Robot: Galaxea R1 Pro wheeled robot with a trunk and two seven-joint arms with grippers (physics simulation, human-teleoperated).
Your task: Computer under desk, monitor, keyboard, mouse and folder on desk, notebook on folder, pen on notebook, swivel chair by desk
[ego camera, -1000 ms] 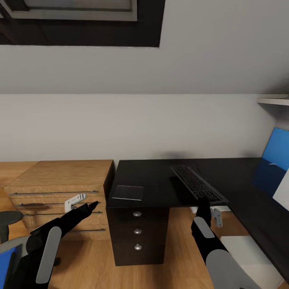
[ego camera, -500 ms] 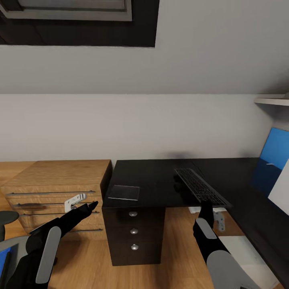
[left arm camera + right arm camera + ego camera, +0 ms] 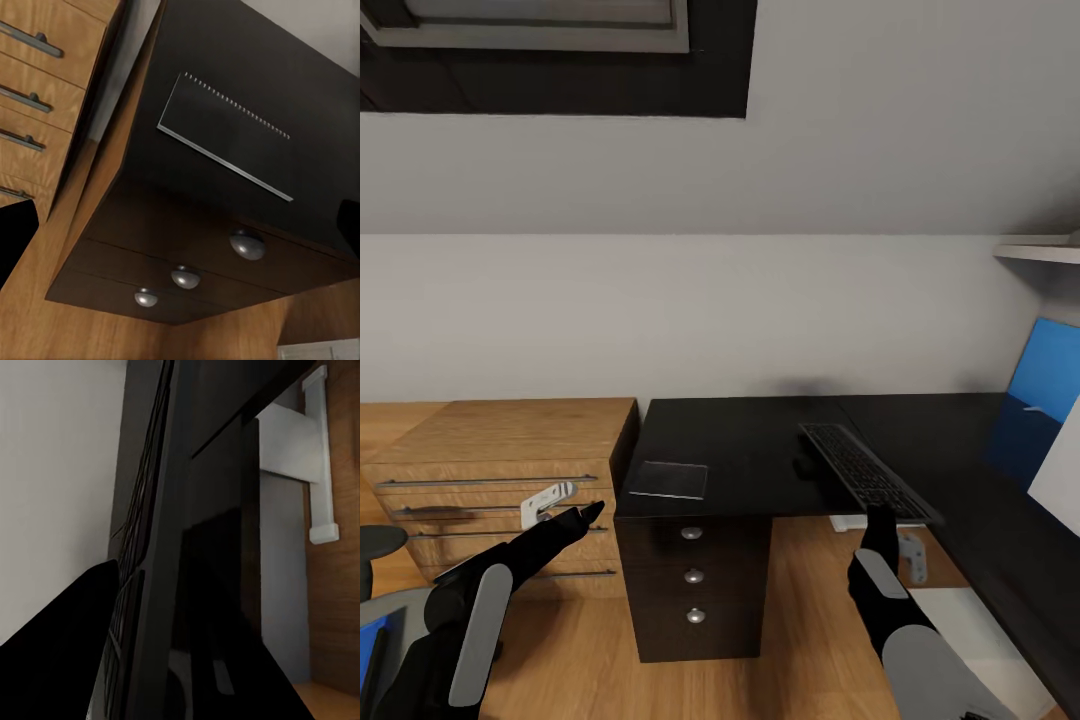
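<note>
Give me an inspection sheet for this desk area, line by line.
Surface: black L-shaped desk with a three-knob drawer unit.
Job's things: black keyboard overhanging the desk's front edge; dark spiral notebook lying flat near the desk's left corner; blue-screened monitor at far right.
Clutter: nothing seen.
Grippers: left gripper hangs free before the wooden dresser; right gripper at the keyboard's near end, grip not visible.
Cables: nothing seen.
Surroundings: white wall, wooden floor, white box under the desk.
</note>
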